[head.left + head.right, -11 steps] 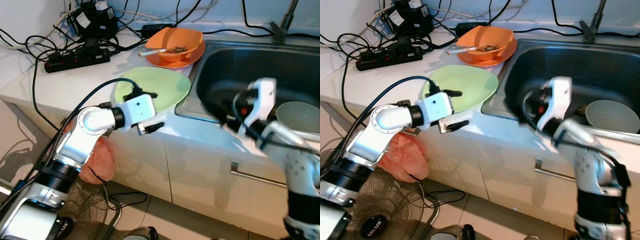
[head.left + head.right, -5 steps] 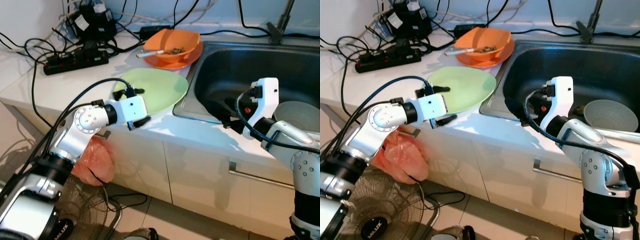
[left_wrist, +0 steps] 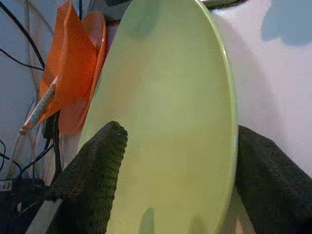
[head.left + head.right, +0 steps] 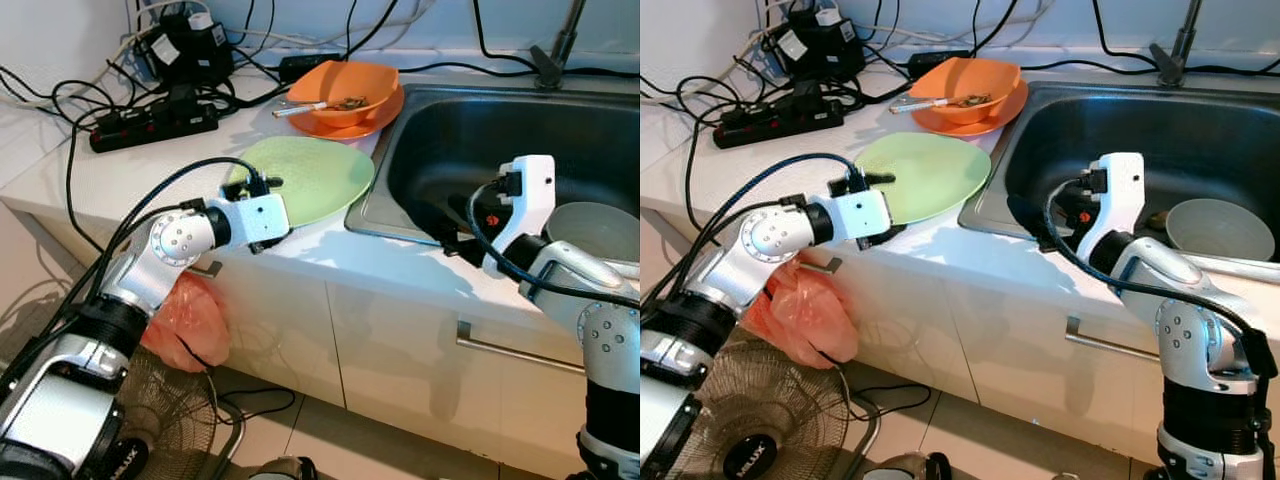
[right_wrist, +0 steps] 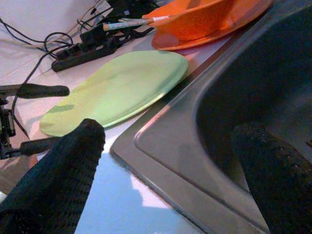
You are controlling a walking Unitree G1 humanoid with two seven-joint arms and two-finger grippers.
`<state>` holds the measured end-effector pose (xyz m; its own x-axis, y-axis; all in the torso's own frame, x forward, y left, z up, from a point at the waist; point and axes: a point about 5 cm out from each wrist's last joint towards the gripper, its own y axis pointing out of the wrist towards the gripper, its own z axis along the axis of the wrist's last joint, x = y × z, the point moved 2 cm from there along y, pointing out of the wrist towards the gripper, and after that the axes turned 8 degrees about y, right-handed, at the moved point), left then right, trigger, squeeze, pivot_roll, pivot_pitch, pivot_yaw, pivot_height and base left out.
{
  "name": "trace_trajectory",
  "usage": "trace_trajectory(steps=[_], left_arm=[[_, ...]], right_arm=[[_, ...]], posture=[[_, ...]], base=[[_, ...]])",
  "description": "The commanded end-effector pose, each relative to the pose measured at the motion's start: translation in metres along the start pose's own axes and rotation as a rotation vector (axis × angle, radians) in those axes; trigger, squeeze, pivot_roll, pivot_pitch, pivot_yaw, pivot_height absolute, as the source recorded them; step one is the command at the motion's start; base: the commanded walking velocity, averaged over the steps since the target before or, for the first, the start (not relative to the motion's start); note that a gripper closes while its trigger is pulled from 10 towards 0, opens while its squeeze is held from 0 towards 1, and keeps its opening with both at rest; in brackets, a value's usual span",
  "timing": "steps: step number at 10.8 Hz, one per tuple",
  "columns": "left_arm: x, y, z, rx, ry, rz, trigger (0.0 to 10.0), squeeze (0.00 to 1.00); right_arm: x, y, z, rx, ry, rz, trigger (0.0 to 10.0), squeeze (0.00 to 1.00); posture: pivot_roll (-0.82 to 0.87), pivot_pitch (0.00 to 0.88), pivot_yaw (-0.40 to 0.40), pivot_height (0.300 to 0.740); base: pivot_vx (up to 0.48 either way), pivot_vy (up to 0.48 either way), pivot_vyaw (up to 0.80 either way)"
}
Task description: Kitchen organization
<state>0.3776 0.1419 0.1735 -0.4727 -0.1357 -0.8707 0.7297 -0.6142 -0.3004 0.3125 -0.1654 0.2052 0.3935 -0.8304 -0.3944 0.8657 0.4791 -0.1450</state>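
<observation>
1. One green plate (image 4: pixel 312 178) lies flat on the white countertop (image 4: pixel 130 165), close to the counter's front edge and just beside the sink's left rim.
2. One orange bowl (image 4: pixel 345 90) sits on one orange plate (image 4: pixel 370 122) near the counter's back edge, at the sink's back left corner; some cutlery rests across the bowl's rim, pointing left.
3. One steel sink (image 4: pixel 480 140) is set into the counter's right part; one pale bowl (image 4: pixel 598 228) stands in it toward its right side.
4. One faucet (image 4: pixel 556 50) rises at the sink's back rim.
5. One black power strip (image 4: pixel 150 118) lies at the counter's back left, among several black cables and adapters; no writing on them can be read.
6. The left gripper (image 3: pixel 170 190) is at the plate's near edge by the counter's front edge, its two fingers spread wide on either side of the plate, not closed on it.
7. The right gripper (image 5: pixel 175 195) hovers over the sink's front left corner, its fingers spread wide and holding nothing.
8. One orange plastic bag (image 4: pixel 190 320) hangs below the counter's front edge on the left, above one black fan (image 4: pixel 150 420) on the floor, whose hub label reads MILUX.
</observation>
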Motion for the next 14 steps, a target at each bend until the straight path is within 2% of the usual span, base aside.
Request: trace_trajectory(steps=[1,5,7,11,14], left_arm=[[0.007,-0.0014,-0.0095,-0.039,0.001,-0.034,0.0,0.0],[0.0054,-0.0012,-0.0129,-0.043,0.042,-0.015,0.0,0.0],[-0.0007,-0.0015,-0.0147,-0.05,0.057,0.019,0.0,0.0],[-0.001,-0.0003,-0.0142,-0.049,0.066,0.06,0.0,0.0],[-0.0005,0.0,-0.0138,-0.04,0.079,0.078,0.0,0.0]], right_arm=[[-0.0083,0.0008,0.007,0.026,-0.028,0.024,10.0,0.0],[-0.0074,0.0014,0.0043,0.019,-0.025,0.02,10.0,0.0],[-0.0067,0.0027,0.0034,0.015,-0.023,0.019,10.0,0.0],[-0.0074,0.004,0.0004,0.004,0.017,0.021,10.0,0.0],[-0.0067,0.0032,0.0011,0.001,0.011,0.018,10.0,0.0]], posture=[[0.11,0.056,0.16,0.74],[0.11,0.059,0.158,0.74],[0.12,0.058,0.155,0.74],[0.11,0.054,0.155,0.74],[0.11,0.056,0.151,0.74]], base=[[0.0,0.0,0.0],[0.0,0.0,0.0],[0.0,0.0,0.0],[0.0,0.0,0.0],[0.0,0.0,0.0]])
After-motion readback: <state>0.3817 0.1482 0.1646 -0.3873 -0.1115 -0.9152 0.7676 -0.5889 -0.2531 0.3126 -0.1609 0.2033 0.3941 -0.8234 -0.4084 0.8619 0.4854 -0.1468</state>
